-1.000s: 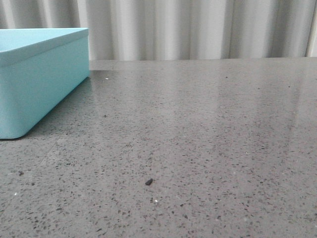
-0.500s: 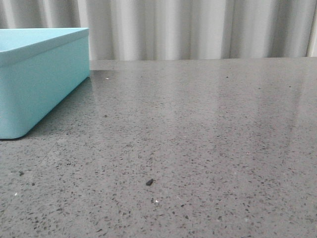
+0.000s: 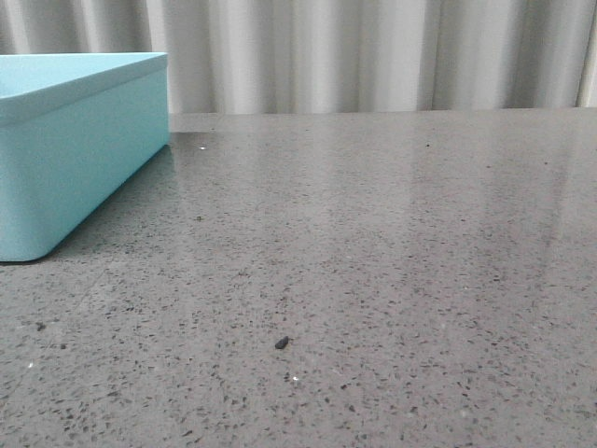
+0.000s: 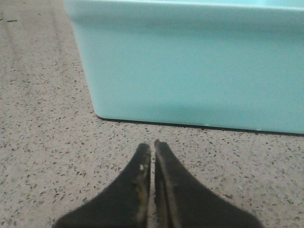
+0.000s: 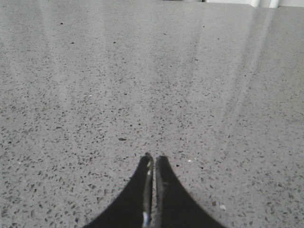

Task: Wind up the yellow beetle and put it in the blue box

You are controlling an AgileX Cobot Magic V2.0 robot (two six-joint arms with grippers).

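The blue box stands on the grey speckled table at the far left of the front view. Its outer wall and one rounded corner fill the left wrist view. My left gripper is shut and empty, low over the table a short way from that wall. My right gripper is shut and empty, low over bare table. The yellow beetle is not in any view. Neither gripper shows in the front view. The inside of the box is hidden.
The grey speckled table stretches to a far edge below a pale pleated curtain. A small dark speck lies on the table near the front.
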